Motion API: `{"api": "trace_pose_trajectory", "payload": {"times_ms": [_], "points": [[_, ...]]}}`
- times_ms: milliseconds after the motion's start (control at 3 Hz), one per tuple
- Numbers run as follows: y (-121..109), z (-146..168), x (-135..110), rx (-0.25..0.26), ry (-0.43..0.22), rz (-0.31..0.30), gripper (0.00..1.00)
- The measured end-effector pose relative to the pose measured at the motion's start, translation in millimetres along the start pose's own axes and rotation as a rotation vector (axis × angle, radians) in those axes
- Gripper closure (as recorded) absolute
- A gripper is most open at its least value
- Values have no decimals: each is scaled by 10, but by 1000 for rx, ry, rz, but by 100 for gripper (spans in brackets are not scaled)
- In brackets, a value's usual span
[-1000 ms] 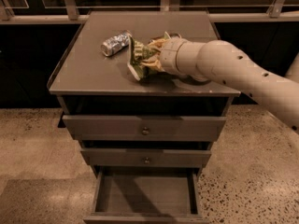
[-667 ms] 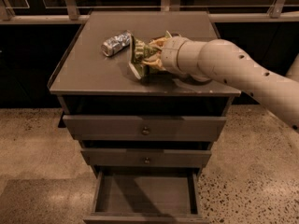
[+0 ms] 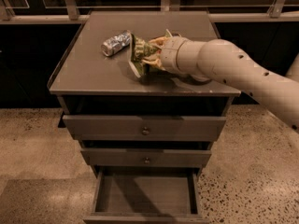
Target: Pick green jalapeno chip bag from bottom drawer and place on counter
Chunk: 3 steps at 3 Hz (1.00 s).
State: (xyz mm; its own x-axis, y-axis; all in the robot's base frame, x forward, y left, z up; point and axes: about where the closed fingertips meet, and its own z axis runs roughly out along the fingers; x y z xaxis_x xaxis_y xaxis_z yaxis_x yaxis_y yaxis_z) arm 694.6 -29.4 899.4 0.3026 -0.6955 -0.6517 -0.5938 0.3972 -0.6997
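Little has moved since the earlier frames: gripper, bag and can keep the same patch of counter.

1. Gripper [image 3: 150, 55]: over the middle of the counter, at the end of the pale arm [image 3: 233, 69], which reaches in from the right of the view. Its fingers are opening at the bag's near side.
2. Green jalapeno chip bag [image 3: 138, 55]: out of the drawer, on edge and tilted. You cannot tell whether its lower corner touches the counter or hangs just above it.
   - Handling, by judgement: light, soft, crinkly foil, cushioned with air, with brittle contents.
   - The skin looks slick, so expect it to slip or swivel in a pinch.
   - Hold it at a crimped end, gently, and let go low so it neither topples nor skates.
3. Counter [image 3: 88, 76]: flat grey top under the bag.
4. Crushed silver can [image 3: 116, 43]: lying just beside the bag, on the side away from the gripper.
5. Bottom drawer [image 3: 145, 195]: pulled open, well below the bag.
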Motion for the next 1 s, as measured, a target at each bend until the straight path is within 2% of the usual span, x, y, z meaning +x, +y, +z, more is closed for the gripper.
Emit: {"api": "trace_pose_trajectory", "payload": {"times_ms": [333,667,1000], "points": [[0,0,0,0,0,0,13],[0,0,0,0,0,0,0],[0,0,0,0,0,0,0]]}}
